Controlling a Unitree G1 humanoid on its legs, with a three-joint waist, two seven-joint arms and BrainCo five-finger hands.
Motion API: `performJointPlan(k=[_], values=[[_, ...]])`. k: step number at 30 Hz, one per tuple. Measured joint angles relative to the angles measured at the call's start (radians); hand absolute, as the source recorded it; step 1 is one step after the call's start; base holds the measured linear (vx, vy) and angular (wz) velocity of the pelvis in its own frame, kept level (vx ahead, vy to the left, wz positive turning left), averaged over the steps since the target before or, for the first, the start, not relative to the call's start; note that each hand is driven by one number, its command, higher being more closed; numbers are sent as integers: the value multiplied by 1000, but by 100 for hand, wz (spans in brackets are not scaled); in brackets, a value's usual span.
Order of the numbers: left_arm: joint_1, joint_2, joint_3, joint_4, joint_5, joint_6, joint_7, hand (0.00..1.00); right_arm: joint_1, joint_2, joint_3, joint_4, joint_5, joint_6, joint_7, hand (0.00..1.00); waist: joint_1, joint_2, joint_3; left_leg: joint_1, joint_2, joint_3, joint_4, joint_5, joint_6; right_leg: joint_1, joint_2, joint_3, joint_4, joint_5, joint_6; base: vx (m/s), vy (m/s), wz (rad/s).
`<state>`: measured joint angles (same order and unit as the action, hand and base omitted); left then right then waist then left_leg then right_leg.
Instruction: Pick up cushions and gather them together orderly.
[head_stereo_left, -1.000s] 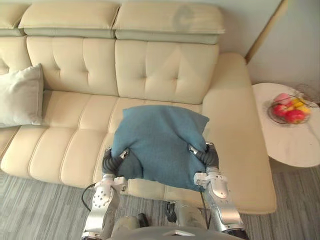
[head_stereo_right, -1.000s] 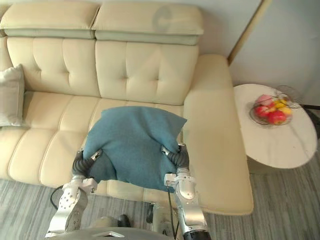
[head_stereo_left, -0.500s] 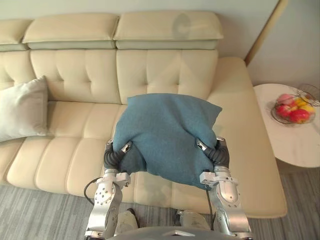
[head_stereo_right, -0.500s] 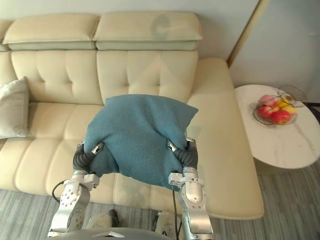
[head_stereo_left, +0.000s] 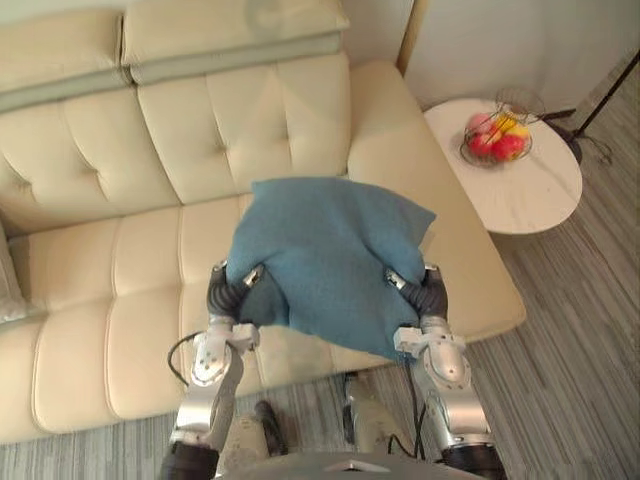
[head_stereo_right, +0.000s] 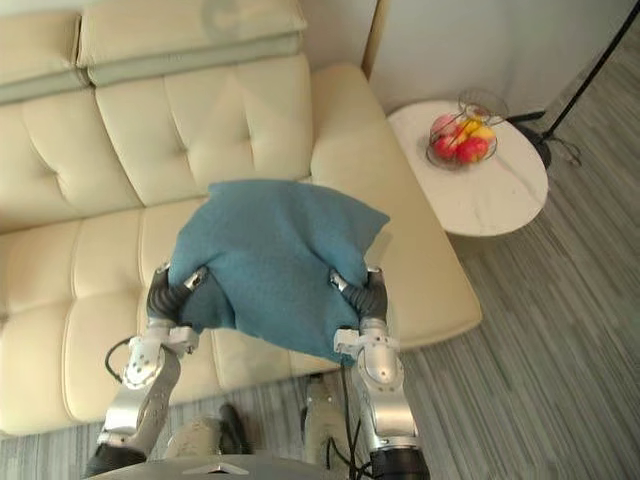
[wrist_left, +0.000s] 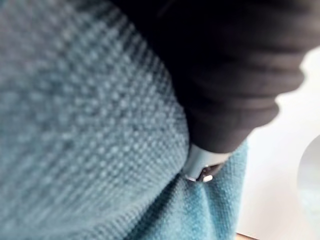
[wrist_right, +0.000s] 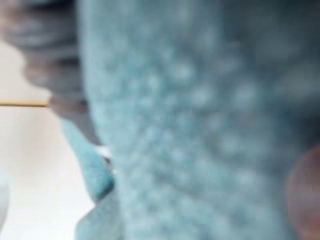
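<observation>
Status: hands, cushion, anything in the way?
Left hand and right hand both gripping blue cushion. Cushion held up over cream sofa. Off right, apart: side table, fruit bowl.

We see two silver-grey forearms: the left arm (head_stereo_left: 208, 365) carries a plate dotted with small round holes, the right arm (head_stereo_left: 446, 372) smooth rounded shells. Dark ribbed covers wrap our left hand (head_stereo_left: 230, 297) and right hand (head_stereo_left: 428, 298), silver fingers (head_stereo_left: 252, 274) beyond.

We see a home living room: cream tufted sofa (head_stereo_left: 150, 250), round white surface (head_stereo_left: 535, 195) with a fruit bowl (head_stereo_left: 495, 142), grey plank floor (head_stereo_left: 570, 380).
</observation>
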<state>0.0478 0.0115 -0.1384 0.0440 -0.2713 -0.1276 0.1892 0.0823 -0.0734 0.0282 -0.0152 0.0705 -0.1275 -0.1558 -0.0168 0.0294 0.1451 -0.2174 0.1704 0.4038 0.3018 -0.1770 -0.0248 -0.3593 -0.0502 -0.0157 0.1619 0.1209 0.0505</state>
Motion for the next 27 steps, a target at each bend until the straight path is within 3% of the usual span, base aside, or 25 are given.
performJointPlan(k=[1,2,9,12,14,17,24,25,26,27], values=[[-1,3,1,11,0,0,2,100,-10,7,-2,26,0,0,0,100,3,-7,4,11,-16,-19,-32,22,-6,33,-2,-13,-4,-36,13,-87,52,46],[-3,8,0,15,0,0,4,100,-21,7,-2,44,0,0,-1,100,2,-12,3,4,-35,-47,-66,50,-9,71,-10,-31,-69,-33,10,-96,28,62],[-73,31,6,3,12,0,75,100,-183,-16,34,111,-31,4,-56,100,28,2,28,-67,-75,-144,-240,218,-31,42,-20,-128,-208,59,-18,-65,-44,44],[-164,32,6,3,46,0,119,100,-248,-15,36,110,-38,4,-102,100,33,5,43,-88,-75,-168,-261,246,-34,21,-20,-158,-197,63,-21,-38,-19,28],[-389,81,5,18,83,0,198,100,-430,-17,25,110,-41,5,-187,100,44,13,95,-149,-82,-181,-270,289,-28,-78,-34,-166,-106,44,-30,-107,0,19],[-621,129,4,64,120,-3,275,100,-616,-21,-7,113,-71,5,-278,100,49,19,117,-221,-92,-189,-296,326,-33,-178,-51,-176,-50,38,-34,-137,1,22],[-1085,264,6,292,160,-15,376,100,-1076,-82,-60,224,-120,3,-439,100,53,26,180,-317,-97,-217,-380,433,-27,-307,-54,-200,-29,62,-49,-90,-14,12],[-1163,264,21,350,171,-15,388,100,-1164,-86,-84,295,-129,3,-467,0,51,28,192,-343,-97,-224,-380,439,-26,-329,-54,-208,-31,65,-51,-31,-5,10],[-1190,263,24,369,176,-15,393,0,-1196,-86,-92,319,-133,4,-472,0,50,28,192,-357,-97,-227,-380,443,-26,-341,-54,-210,-31,67,-52,-25,-3,12],[-1239,262,35,401,178,-15,402,0,-1250,-86,-108,358,-140,5,-496,0,50,28,192,-387,-96,-232,-380,449,-26,-369,-53,-214,-32,70,-54,-5,6,9]])
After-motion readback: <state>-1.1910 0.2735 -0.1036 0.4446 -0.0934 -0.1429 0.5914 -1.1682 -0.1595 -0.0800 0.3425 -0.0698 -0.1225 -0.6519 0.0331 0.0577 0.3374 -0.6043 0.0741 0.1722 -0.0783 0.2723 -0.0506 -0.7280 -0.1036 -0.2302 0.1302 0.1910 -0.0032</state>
